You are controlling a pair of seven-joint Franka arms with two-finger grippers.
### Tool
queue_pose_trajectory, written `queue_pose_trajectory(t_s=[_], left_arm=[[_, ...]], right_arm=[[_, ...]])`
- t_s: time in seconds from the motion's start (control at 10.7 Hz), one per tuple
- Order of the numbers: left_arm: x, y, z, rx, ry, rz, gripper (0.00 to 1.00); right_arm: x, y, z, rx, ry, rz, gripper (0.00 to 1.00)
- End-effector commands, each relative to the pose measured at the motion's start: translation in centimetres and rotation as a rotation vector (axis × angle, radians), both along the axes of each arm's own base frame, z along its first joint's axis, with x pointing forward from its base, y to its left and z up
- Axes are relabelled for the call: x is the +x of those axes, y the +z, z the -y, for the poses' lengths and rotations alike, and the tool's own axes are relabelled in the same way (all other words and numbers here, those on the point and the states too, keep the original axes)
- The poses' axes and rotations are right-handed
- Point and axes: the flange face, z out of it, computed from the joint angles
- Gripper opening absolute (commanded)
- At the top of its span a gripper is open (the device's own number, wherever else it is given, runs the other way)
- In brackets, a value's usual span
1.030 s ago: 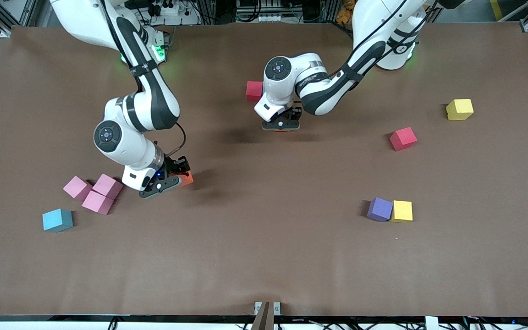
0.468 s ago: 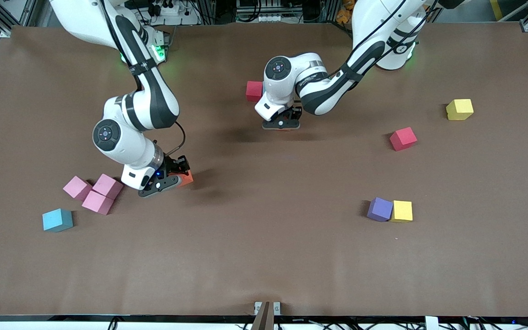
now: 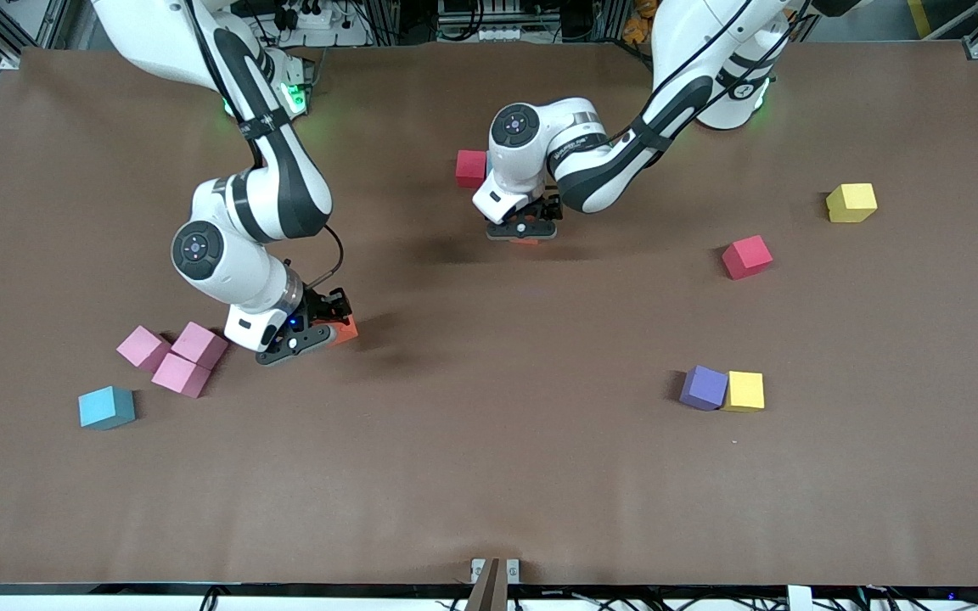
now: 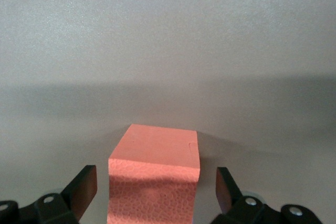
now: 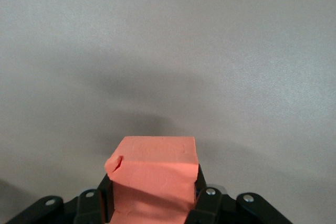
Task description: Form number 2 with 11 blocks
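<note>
My right gripper (image 3: 312, 331) is shut on an orange block (image 3: 345, 330), held well above the table beside the pink blocks; the right wrist view shows it squeezed between the jaws (image 5: 153, 174). My left gripper (image 3: 525, 229) is open and low at the table's middle, and an orange block (image 4: 155, 166) sits between its fingers (image 4: 84, 187) with a gap on each side. A red block (image 3: 471, 168) lies beside the left gripper, toward the robots' bases.
Three pink blocks (image 3: 181, 361) cluster near the right gripper, with a light blue block (image 3: 106, 407) nearer the camera. Toward the left arm's end lie a red block (image 3: 746, 257), a yellow block (image 3: 851, 203), and a purple block (image 3: 704, 388) touching a yellow one (image 3: 746, 391).
The right gripper has stayed still with its orange block. The left gripper has opened over its orange block.
</note>
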Motion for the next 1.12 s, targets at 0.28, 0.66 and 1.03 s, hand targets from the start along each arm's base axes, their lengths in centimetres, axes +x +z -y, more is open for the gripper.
queue_pose_trajectory(t_s=[0.28, 0.66, 1.03], left_arm=[[3.6, 9.1, -1.2, -0.059, 0.066, 0.196, 1.0], [10.9, 14.7, -4.8, -0.105, 0.21, 0.288, 1.0], [19.3, 16.5, -13.6, -0.089, 0.231, 0.322, 1.0]], right_arm=[[-1.3, 0.8, -1.7, 0.01, 0.034, -0.001, 0.26], [-4.3, 0.5, -8.7, 0.01, 0.338, 0.034, 0.23], [-8.0, -1.5, -14.3, -0.025, 0.836, 0.069, 0.22]])
